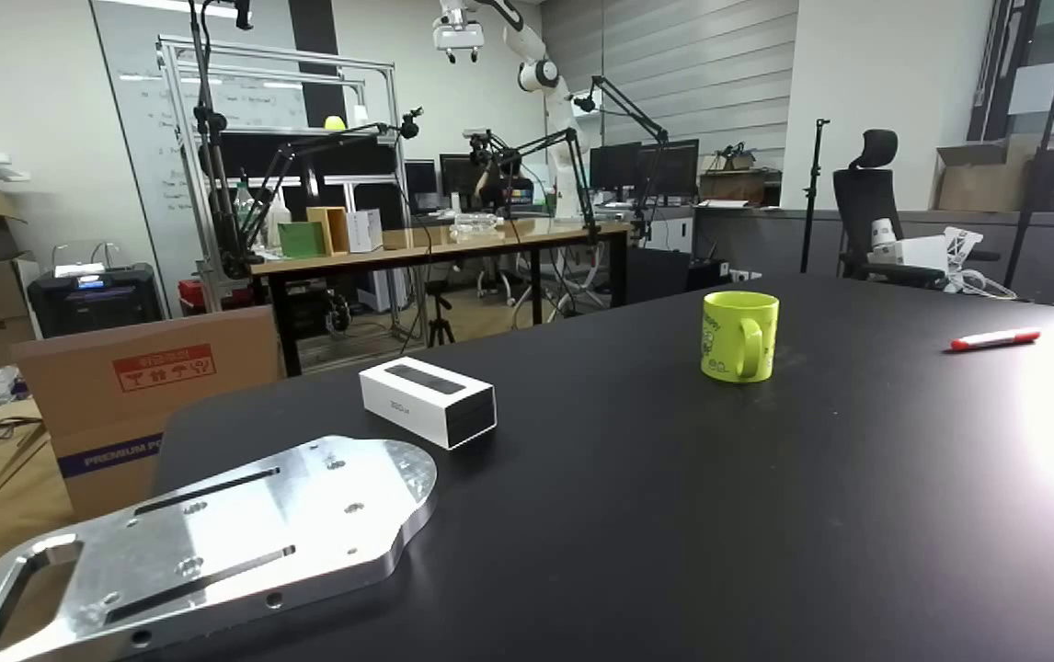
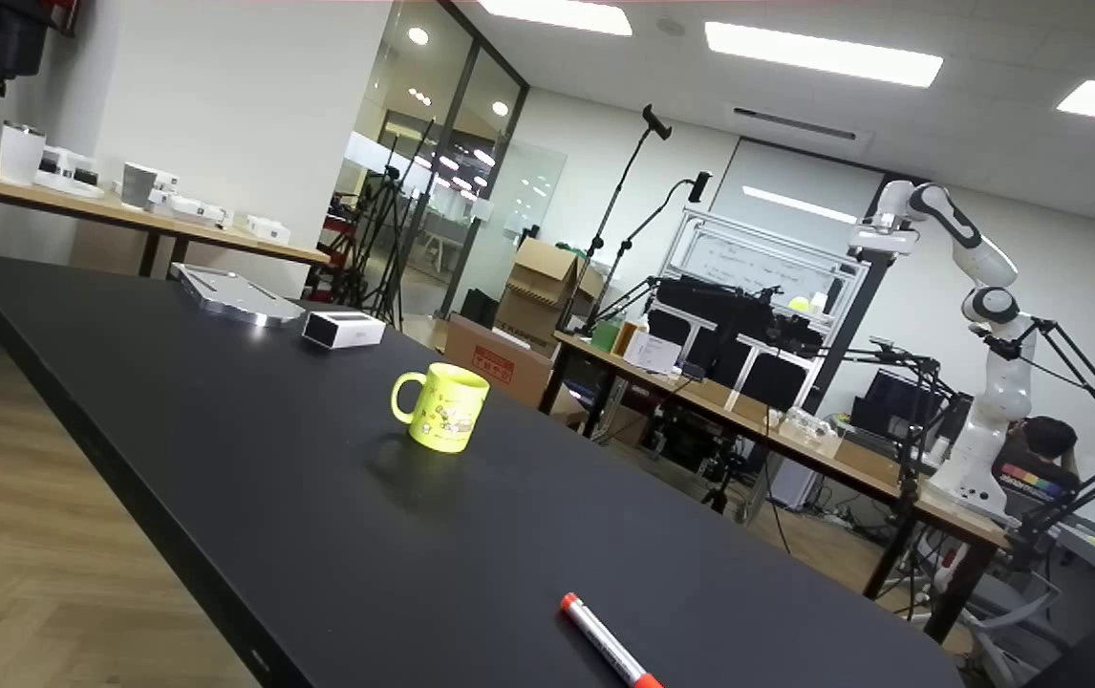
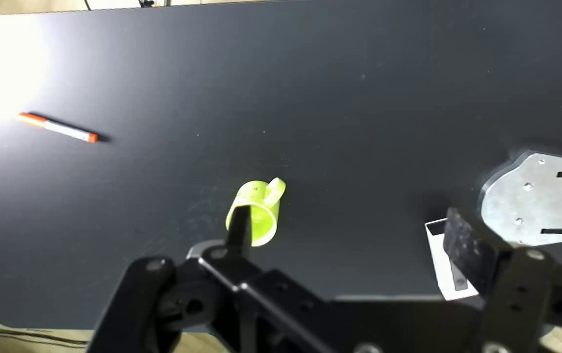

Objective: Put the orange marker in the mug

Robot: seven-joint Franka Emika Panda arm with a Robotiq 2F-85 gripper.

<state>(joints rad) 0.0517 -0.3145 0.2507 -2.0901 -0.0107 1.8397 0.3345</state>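
The orange marker, with a white label band and red-orange ends, lies flat on the black table in both exterior views (image 1: pixel 994 340) (image 2: pixel 605 642). It is at the far left in the wrist view (image 3: pixel 63 128). The yellow-green mug stands upright on the table in both exterior views (image 1: pixel 720 338) (image 2: pixel 444 409), apart from the marker. In the wrist view the mug (image 3: pixel 252 195) sits behind the left fingertip, which hides part of its rim. My gripper (image 3: pixel 349 215) is wide open and empty, above the table. It is out of view in both exterior views.
A white box with a dark end (image 1: pixel 421 405) lies on the table (image 1: pixel 674 533), partly behind the right finger in the wrist view (image 3: pixel 443 267). A silver metal plate (image 1: pixel 306 506) lies beside it. Strong glare whitens the table near the marker. Another white arm (image 2: pixel 992 306) stands in the background.
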